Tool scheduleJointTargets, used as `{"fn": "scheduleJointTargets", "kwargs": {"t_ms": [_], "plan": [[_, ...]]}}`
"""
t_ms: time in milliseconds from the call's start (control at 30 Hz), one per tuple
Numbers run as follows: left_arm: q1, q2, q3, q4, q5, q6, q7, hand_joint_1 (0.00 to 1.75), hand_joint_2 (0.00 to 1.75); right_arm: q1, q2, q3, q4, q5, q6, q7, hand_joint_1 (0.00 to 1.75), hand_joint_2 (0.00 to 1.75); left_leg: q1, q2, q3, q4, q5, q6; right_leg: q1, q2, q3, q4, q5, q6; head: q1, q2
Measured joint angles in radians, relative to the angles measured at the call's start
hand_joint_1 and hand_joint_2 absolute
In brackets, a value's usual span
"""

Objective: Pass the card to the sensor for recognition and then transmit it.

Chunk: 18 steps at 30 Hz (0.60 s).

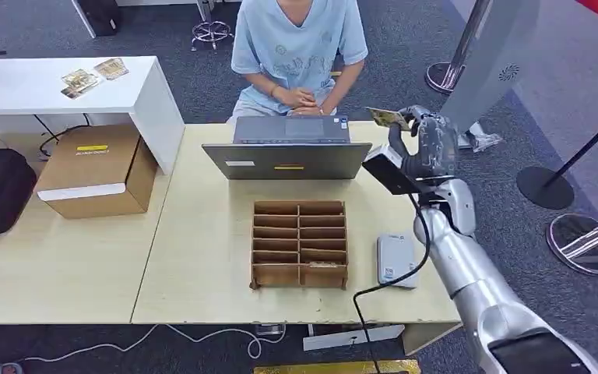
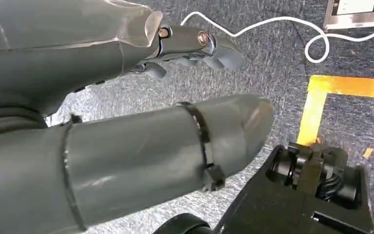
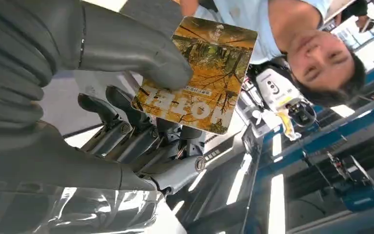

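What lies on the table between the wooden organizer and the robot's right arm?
In the head view, a small grey card reader lies flat there, beside the organizer, a strip of bare table between them. The right arm passes just beyond it.

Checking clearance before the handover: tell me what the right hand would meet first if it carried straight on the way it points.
Judging by the head view, the right hand holding the card points toward the seated person; their clasped hands likely come first, though depth is unclear.

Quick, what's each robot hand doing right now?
Left hand: fingers curled in, holding nothing.
Right hand: holding the card.
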Motion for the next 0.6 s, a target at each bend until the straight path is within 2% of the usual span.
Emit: {"fn": "scheduleJointTargets", "kwargs": {"t_ms": [200, 333, 500, 600], "plan": [[-0.012, 0.0, 0.018, 0.0, 0.015, -0.002, 0.011, 0.0, 0.0, -0.061, 0.046, 0.012, 0.03, 0.056, 0.008, 0.005, 1.75, 1.75, 0.0, 0.0, 0.0, 0.0, 0.0, -0.001, 0.0, 0.0, 0.0, 0.0, 0.0, 0.0, 0.0, 0.0], [-0.018, 0.0, 0.022, 0.0, 0.016, -0.015, 0.014, 0.0, 0.0, -0.111, 0.078, 0.046, 0.061, 0.139, 0.029, 0.054, 1.75, 1.75, 0.0, 0.0, 0.0, 0.0, 0.0, -0.001, 0.0, 0.0, 0.0, 0.001, 0.0, 0.0, 0.0, 0.0], [-0.028, 0.0, 0.031, 0.0, 0.026, -0.032, 0.024, 0.0, 0.0, -0.207, 0.129, 0.121, 0.141, 0.312, 0.114, 0.172, 1.75, 1.75, 0.0, 0.0, 0.0, 0.0, 0.0, -0.001, 0.0, 0.0, 0.0, 0.001, 0.0, 0.0, 0.0, 0.0], [-0.03, 0.0, 0.032, 0.0, -0.013, -0.033, 0.011, 0.0, 0.0, -0.264, 0.163, 0.175, 0.196, 0.455, 0.126, 0.282, 1.75, 1.75, 0.0, 0.0, 0.0, 0.0, 0.001, -0.001, 0.0, 0.0, 0.0, 0.001, 0.0, 0.0, 0.0, 0.0]]}}
